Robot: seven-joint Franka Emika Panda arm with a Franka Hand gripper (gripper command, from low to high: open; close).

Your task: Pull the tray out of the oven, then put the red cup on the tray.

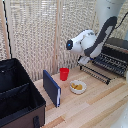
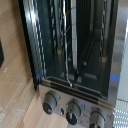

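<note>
While arm reaches oven (image 1: 114, 55), door down, red cup (image 1: 64, 73) beside bowl (image 1: 77, 87)

A pale wooden table (image 1: 95, 107) carried everything in the exterior view, with a big black case (image 1: 17, 97) resting open at the exterior view's left edge and a dark blue book-like slab (image 1: 51, 88) standing upright just beside it. Near the middle stood the red cup (image 1: 64, 74), upright, and close to it on the exterior view's right sat a pale bowl (image 1: 77, 87) holding yellow food. At the far right the oven (image 1: 112, 56) sat on the table with its door (image 1: 95, 72) dropped open toward the cup.
</note>
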